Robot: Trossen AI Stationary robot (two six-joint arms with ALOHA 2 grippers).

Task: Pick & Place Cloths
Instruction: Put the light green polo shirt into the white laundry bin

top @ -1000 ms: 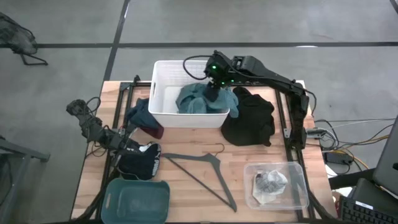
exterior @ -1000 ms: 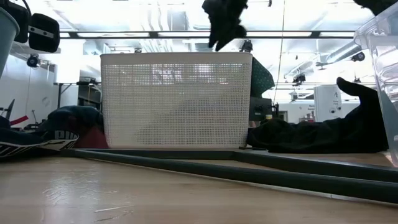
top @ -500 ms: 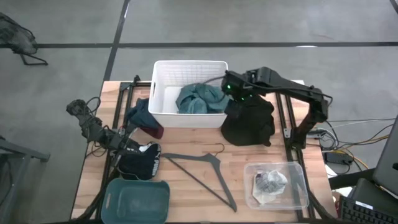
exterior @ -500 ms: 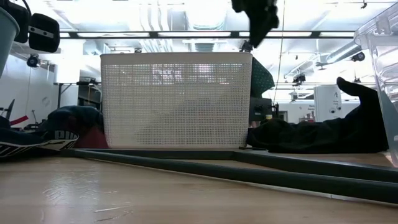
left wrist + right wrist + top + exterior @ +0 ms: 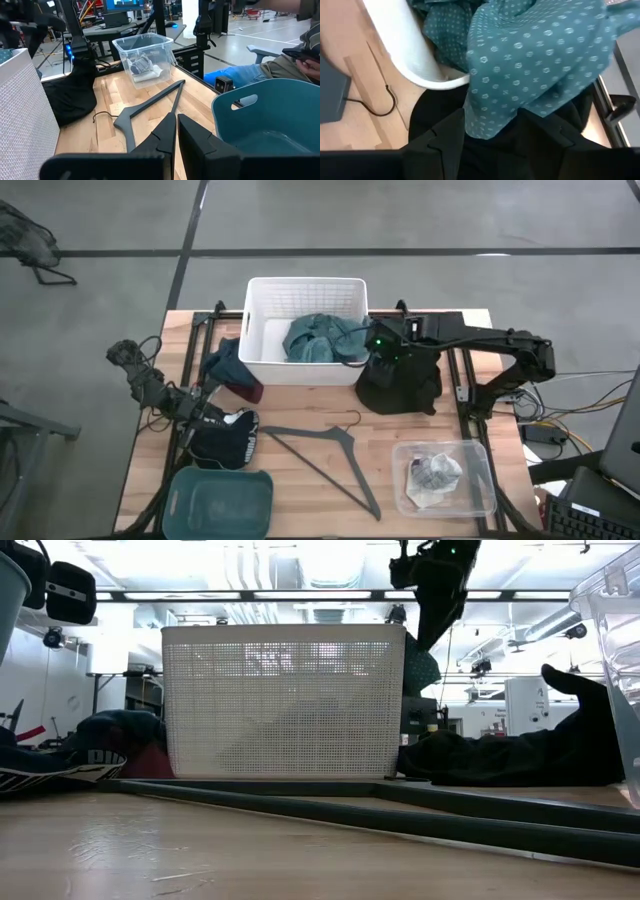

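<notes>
Hanging over basket rim — teal cloth (image 5: pixel 540 60)

My table (image 5: pixel 300 445) is pale wood, its grain showing, with a faint sheen in the low view. The basket (image 5: pixel 262 330) looks like white matt plastic, its walls finely perforated. The teal cloth (image 5: pixel 540 55) hanging over the basket rim is thin soft fabric printed with small pale dots. Under it the black cloth (image 5: pixel 405 385) is matt, lying in soft folds. The hanger (image 5: pixel 150 105) is smooth matt grey. The near right bin (image 5: pixel 142 47) is clear glossy plastic; the teal tub (image 5: pixel 270 115) is opaque smooth plastic. My left fingers (image 5: pixel 195 137) are dark, matt and hard.
</notes>
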